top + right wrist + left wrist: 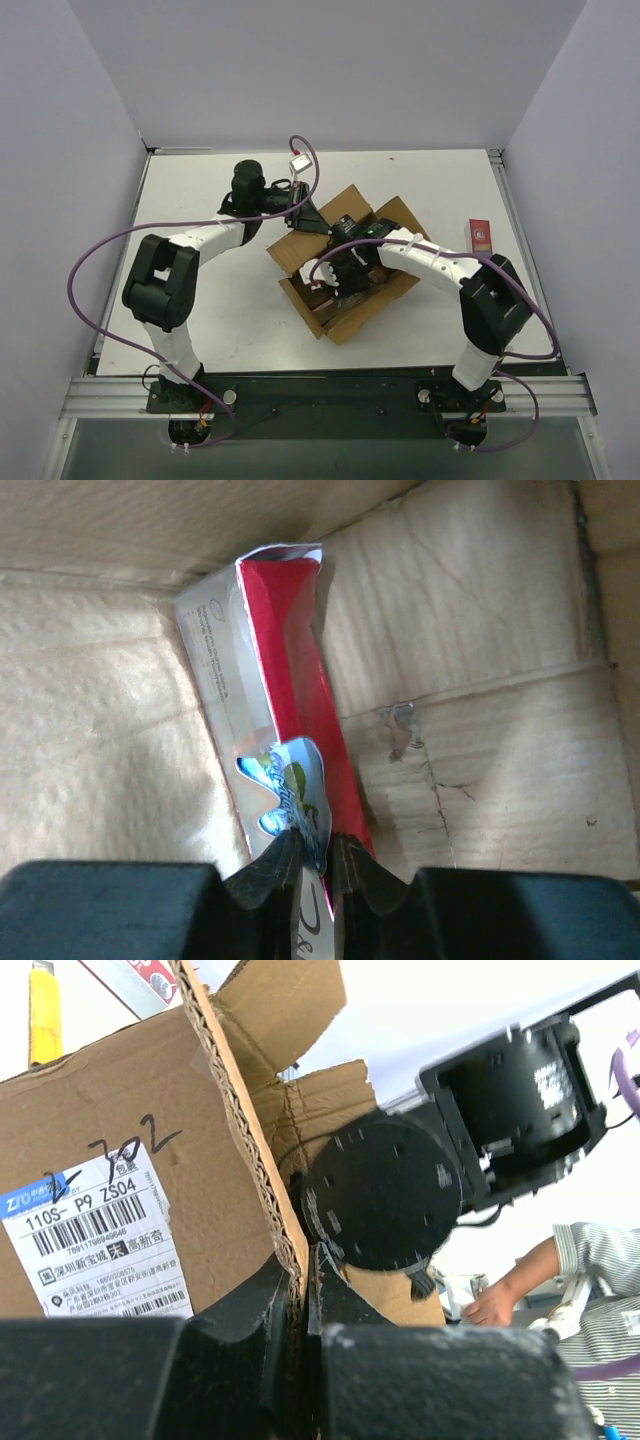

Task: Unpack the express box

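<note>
The express box (pixel 345 262), brown cardboard with its flaps open, stands mid-table. Its white printed label (pixel 100 1232) faces the left wrist camera. My left gripper (pixel 304 214) is shut on the box's far-left wall edge, with the corrugated edge pinched between its fingers (pixel 303 1285). My right gripper (pixel 340 280) reaches down inside the box and is shut on something small and blue, above a slim red-and-white product carton (pixel 290 720). The carton lies on the box's floor.
Another small red-and-white carton (pixel 481 235) lies on the table to the right of the box. A yellow utility knife (pixel 43 1015) shows beyond the box in the left wrist view. The right arm's black wrist (pixel 385 1195) fills the box opening. A person's arm (pixel 520 1280) shows past the table.
</note>
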Tool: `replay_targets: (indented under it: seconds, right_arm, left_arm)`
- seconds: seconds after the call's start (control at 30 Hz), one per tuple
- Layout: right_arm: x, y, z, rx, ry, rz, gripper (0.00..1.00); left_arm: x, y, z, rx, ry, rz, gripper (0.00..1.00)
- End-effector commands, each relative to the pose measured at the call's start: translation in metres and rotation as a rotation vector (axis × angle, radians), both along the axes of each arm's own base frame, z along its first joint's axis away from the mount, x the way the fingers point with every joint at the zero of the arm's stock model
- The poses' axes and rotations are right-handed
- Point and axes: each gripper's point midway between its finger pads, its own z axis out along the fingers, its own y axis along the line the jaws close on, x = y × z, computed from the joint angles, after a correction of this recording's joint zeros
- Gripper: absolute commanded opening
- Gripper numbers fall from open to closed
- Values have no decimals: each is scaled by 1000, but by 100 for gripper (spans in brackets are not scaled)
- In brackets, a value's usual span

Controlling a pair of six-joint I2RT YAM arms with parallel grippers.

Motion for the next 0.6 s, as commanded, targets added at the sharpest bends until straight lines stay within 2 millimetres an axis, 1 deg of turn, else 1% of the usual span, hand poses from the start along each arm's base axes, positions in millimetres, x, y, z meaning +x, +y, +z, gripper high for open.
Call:
replay_targets:
  seconds: [0.0,0.03,0.07,0.1,0.13,0.17,0.2,0.23,0.27,0.33,0.37,0.47,0.57]
  right_arm:
    - [-10,-22,14,-30,100,-162,0]
    - [-9,-20,20,-6,97,-172,0]
    - [-4,-17,31,23,78,-187,0]
    - [-2,-16,37,38,76,-218,0]
    - [0,-13,43,62,77,-233,0]
    - [6,-11,55,96,56,-250,0]
    - [7,-11,60,110,48,-259,0]
    - [9,-9,65,128,41,-268,0]
    - [10,-7,73,149,30,-268,0]
    - [11,-6,78,165,22,-271,0]
    - [12,-5,81,173,13,-273,0]
    - [16,-4,86,182,-7,-280,0]
    - [18,-5,89,188,-28,-284,0]
  left_arm:
    - [1,-1,48,-65,-249,52,0]
    - [7,-2,49,-60,-306,71,0]
    - [10,-1,47,-42,-313,84,0]
    - [9,1,33,23,-235,88,0]
    - [19,1,27,56,-330,126,0]
    - [24,1,31,83,-365,140,0]
    - [23,5,18,152,-316,150,0]
    - [30,6,15,178,-363,175,0]
    - [35,7,15,194,-366,193,0]
    - [36,8,13,210,-350,201,0]
    - [36,7,16,204,-352,199,0]
    - [35,4,23,194,-364,202,0]
    - [31,0,25,190,-363,192,0]
